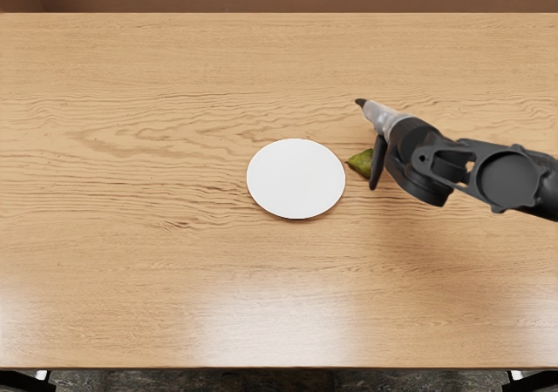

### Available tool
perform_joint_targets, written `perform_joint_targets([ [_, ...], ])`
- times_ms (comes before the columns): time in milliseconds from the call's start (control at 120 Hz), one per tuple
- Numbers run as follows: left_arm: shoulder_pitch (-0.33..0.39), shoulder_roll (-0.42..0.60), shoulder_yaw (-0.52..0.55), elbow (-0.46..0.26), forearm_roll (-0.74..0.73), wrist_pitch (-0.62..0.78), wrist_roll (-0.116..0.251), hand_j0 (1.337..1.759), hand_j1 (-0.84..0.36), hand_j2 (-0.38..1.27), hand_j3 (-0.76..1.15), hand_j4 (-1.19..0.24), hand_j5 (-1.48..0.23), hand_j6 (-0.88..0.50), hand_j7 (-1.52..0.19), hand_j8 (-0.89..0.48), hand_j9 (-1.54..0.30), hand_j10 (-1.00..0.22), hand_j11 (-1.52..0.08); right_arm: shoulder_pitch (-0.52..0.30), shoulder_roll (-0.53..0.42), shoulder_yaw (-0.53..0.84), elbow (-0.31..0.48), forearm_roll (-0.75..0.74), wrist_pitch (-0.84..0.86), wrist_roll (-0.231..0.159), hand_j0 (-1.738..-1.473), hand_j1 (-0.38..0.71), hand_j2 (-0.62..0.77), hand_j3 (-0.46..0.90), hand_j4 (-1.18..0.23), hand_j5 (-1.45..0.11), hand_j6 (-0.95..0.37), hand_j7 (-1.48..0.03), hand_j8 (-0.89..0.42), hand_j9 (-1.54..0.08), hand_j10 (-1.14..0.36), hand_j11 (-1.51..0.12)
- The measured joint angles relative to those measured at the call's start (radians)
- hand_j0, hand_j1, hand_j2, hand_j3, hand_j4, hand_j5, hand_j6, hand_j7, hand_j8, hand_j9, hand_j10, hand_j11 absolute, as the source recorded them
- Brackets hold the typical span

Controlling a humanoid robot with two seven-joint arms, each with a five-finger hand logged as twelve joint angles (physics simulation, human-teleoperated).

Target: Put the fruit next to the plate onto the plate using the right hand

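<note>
Nearest you, the wooden table (174,287) carries a white plate (296,179) at its middle. Just right of the plate's rim lies the green fruit (358,160), on the wood. Its narrow end points left at the plate, and its long axis seems to run left-right, with the rest hidden. Your right hand (392,144) sits over it, fingers spread: one straight, the thumb beside the fruit.

Right arm (501,179) enters from the right edge, forearm running almost level, a bulky dark wrist (432,167) just behind the right hand (394,141). Palm faces left. One pale finger (373,110) stretches up and away from the palm, and a dark digit (376,167) hangs below it. The two are spread wide apart, gripping nothing.
</note>
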Motion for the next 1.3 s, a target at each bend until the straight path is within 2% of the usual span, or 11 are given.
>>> perform_joint_targets([
  [150, 0.0, 0.0, 0.0, 0.0, 0.0, 0.0, 0.0, 1.658, 0.33, 0.0, 0.0, -0.02, -0.02, -0.02, -0.02, -0.02, -0.02, -0.02, -0.02, -0.025, 0.049, -0.003, -0.072, -0.003, -0.024, 0.009, -1.658, -0.34, 0.0, 0.0, -0.01, -0.01, -0.01, -0.01, -0.01, -0.01, -0.01, -0.01],
  [292, 0.0, 0.0, 0.0, 0.0, 0.0, 0.0, 0.0, 1.658, 0.33, 0.0, 0.0, -0.02, -0.02, -0.02, -0.02, -0.02, -0.02, -0.02, -0.02, -0.034, 0.065, 0.0, -0.096, -0.002, -0.03, 0.012, -1.658, -0.26, -0.01, 0.0, -0.08, -0.1, -0.08, -0.1, -0.08, -0.1, -0.08, -0.1],
  [800, 0.0, 0.0, 0.0, 0.0, 0.0, 0.0, 0.0, 1.658, 0.33, 0.0, 0.0, -0.02, -0.02, -0.02, -0.02, -0.02, -0.02, -0.02, -0.02, -0.025, 0.054, 0.002, -0.103, 0.014, -0.021, 0.012, -1.658, -0.05, -0.03, 0.0, -0.27, -0.35, -0.27, -0.35, -0.27, -0.35, -0.27, -0.35],
  [1200, 0.0, 0.0, 0.0, 0.0, 0.0, 0.0, 0.0, 1.658, 0.33, 0.0, 0.0, -0.02, -0.02, -0.02, -0.02, -0.02, -0.02, -0.02, -0.02, -0.026, 0.057, 0.007, -0.102, 0.056, 0.004, 0.012, -1.658, 0.18, -0.08, 0.0, -0.45, -0.58, -0.45, -0.58, -0.45, -0.58, -0.45, -0.58],
  [1300, 0.0, 0.0, 0.0, 0.0, 0.0, 0.0, 0.0, 1.658, 0.33, 0.0, 0.0, -0.02, -0.02, -0.02, -0.02, -0.02, -0.02, -0.02, -0.02, -0.025, 0.055, 0.007, -0.101, 0.059, 0.013, 0.012, -1.657, 0.22, -0.05, 0.0, -0.49, -0.63, -0.49, -0.63, -0.41, -0.64, -0.49, -0.64],
])
